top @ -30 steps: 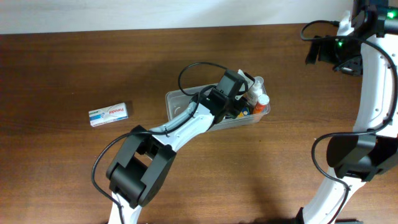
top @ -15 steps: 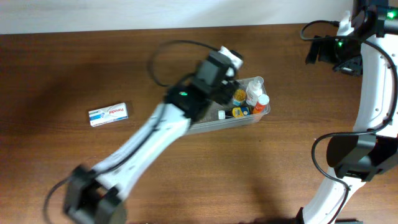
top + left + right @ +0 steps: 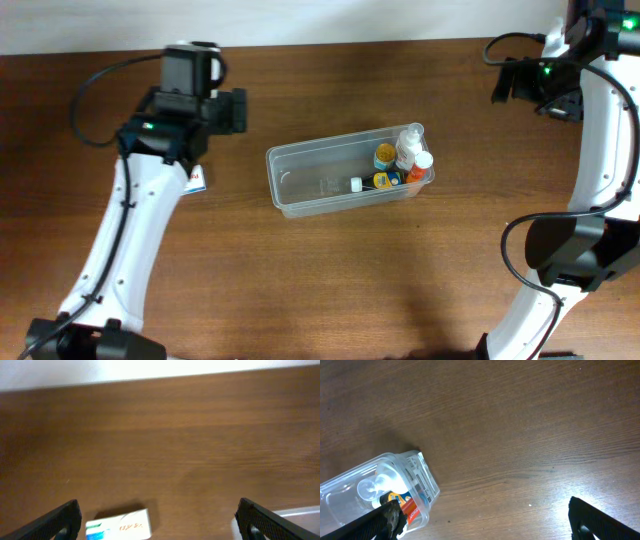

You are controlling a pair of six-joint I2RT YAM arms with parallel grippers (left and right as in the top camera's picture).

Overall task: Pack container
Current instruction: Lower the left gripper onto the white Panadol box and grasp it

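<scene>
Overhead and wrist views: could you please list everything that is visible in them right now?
table: one, brown wood, beneath everything.
container: one, clear plastic, about the middle of the table.
small bottles: several, with white, orange and yellow tops, bunched at the container's right end.
white cap: one, small, on the container floor near its middle.
box: one, white with blue print, on the table left of the container, under the left gripper.
left arm: one, white and black, on the left side.
right arm: one, white and black, on the right edge.
left gripper: one, black, open, above the box.
right gripper: one, black, open, over bare table beyond the container's bottle end.
</scene>
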